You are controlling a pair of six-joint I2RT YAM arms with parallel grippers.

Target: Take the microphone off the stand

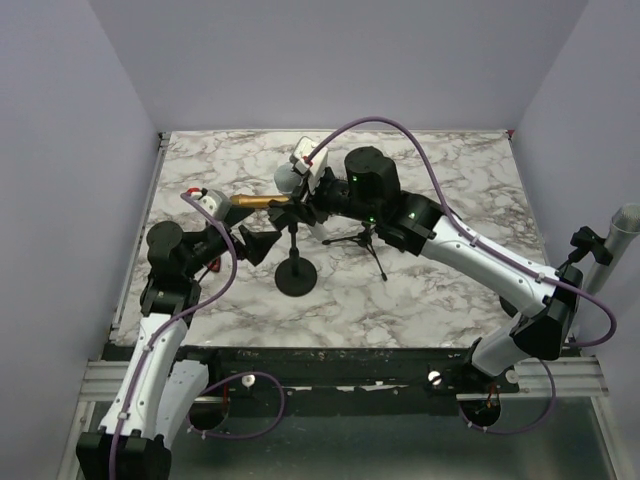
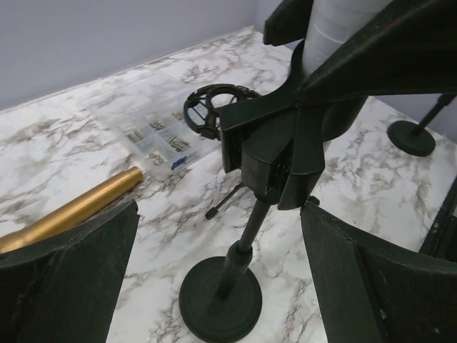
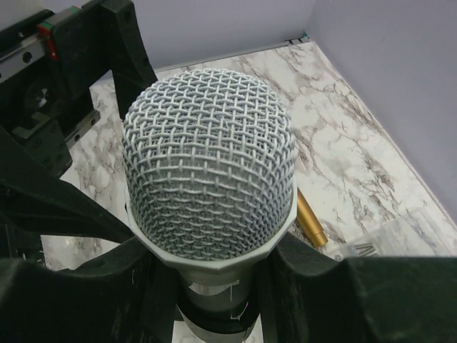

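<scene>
The silver microphone, mesh head up, sits in the black clip of the stand. My right gripper is shut on its body just below the head; it also shows in the top view, by the microphone head. The stand's pole rises from a round black base, also in the top view. My left gripper is open. Its fingers point toward the stand but are still short of it; in the top view it is just left of the stand.
A gold cylinder lies on the marble table left of the microphone. A small black tripod stands under the right arm. A clear box of small parts, a black ring mount and another round base lie beyond.
</scene>
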